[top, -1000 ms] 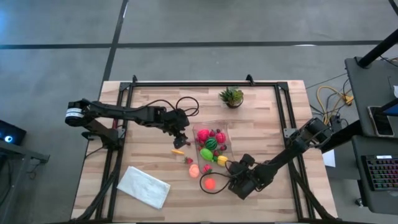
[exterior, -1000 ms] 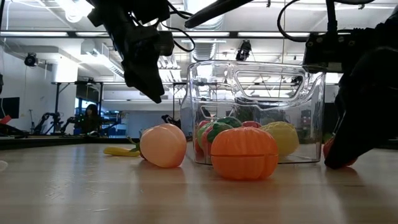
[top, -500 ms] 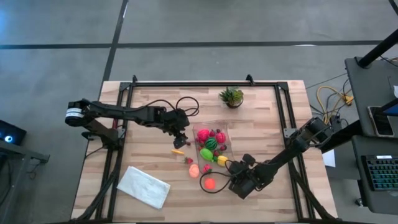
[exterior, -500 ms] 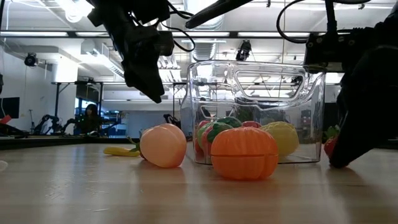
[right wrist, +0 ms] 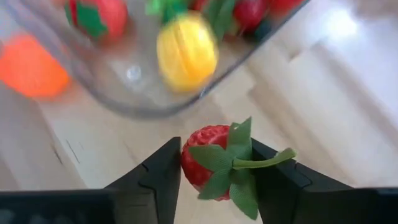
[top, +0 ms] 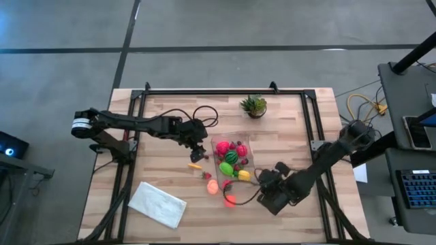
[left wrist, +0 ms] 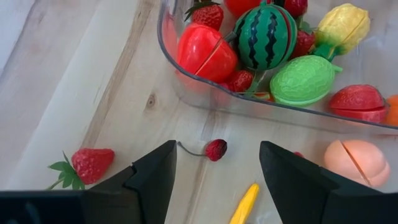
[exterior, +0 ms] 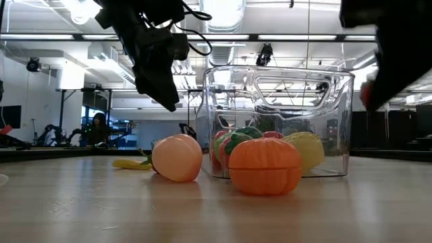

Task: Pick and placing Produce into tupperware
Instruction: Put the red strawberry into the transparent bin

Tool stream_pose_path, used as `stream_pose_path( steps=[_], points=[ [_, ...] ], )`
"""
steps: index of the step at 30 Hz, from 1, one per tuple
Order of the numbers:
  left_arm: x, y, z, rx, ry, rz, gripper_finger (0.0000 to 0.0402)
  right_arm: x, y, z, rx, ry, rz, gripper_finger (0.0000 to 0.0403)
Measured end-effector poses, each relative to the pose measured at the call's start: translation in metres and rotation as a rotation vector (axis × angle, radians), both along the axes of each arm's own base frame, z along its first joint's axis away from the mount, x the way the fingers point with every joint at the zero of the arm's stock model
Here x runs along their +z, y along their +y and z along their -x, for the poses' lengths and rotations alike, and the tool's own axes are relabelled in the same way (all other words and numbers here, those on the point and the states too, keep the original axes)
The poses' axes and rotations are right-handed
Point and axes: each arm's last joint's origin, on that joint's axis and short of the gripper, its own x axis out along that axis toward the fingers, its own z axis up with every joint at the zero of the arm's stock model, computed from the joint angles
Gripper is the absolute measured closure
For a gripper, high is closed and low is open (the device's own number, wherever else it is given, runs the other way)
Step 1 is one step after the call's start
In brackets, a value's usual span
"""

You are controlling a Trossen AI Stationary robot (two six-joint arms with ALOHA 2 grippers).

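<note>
The clear tupperware (top: 233, 155) stands mid-table and holds several toy fruits, among them a striped watermelon (left wrist: 265, 37) and a yellow fruit (right wrist: 186, 51). My right gripper (right wrist: 216, 167) hangs above the table near the tupperware's near right corner (right wrist: 124, 93), shut on a red strawberry (right wrist: 205, 163) with green leaves. In the low view it shows high at the right (exterior: 368, 94). My left gripper (left wrist: 217, 168) hovers open, left of the tupperware, over a small red cherry (left wrist: 216, 149). A peach (exterior: 177, 157) and an orange fruit (exterior: 265, 166) rest on the table in front. My right gripper pinches the strawberry's red body (right wrist: 194, 163) between its two fingers, one on each side. The fingers slant down from the table's near right. The strawberry is lifted clear of the table, its leafy cap and green stem (right wrist: 264, 160) turned toward the wrist.
A loose strawberry (left wrist: 92, 163) and a yellow piece (left wrist: 244, 204) lie left of the tupperware. A white folded cloth (top: 157, 203) lies at the near left and a potted plant (top: 253, 105) stands at the far side. Black rails (top: 136, 136) frame the table.
My right gripper has risen from the table top beside the tupperware, taking the strawberry up with it. The strawberry was down at the table surface and now hangs clear, level with the tupperware's upper rim in the low view.
</note>
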Motion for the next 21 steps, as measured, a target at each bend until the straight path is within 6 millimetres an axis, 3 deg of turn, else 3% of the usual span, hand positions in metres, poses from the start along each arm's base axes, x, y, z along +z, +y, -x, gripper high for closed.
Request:
stream_pose_path(
  steps=[8, 17, 21],
  points=[
    [-0.003, 0.0, 0.005, -0.008, 0.064, -0.029, 0.0185, 0.044, -0.033, 0.001, -0.029, -0.119, 0.027, 0.0227],
    [-0.009, 0.001, 0.021, 0.027, 0.224, -0.085, 0.0185, 0.068, -0.071, -0.039, -0.015, -0.154, 0.049, 0.0231],
    [-0.012, 0.0, 0.029, 0.028, 0.232, -0.085, 0.0185, 0.074, -0.077, -0.044, -0.065, -0.165, 0.076, 0.023]
  ],
)
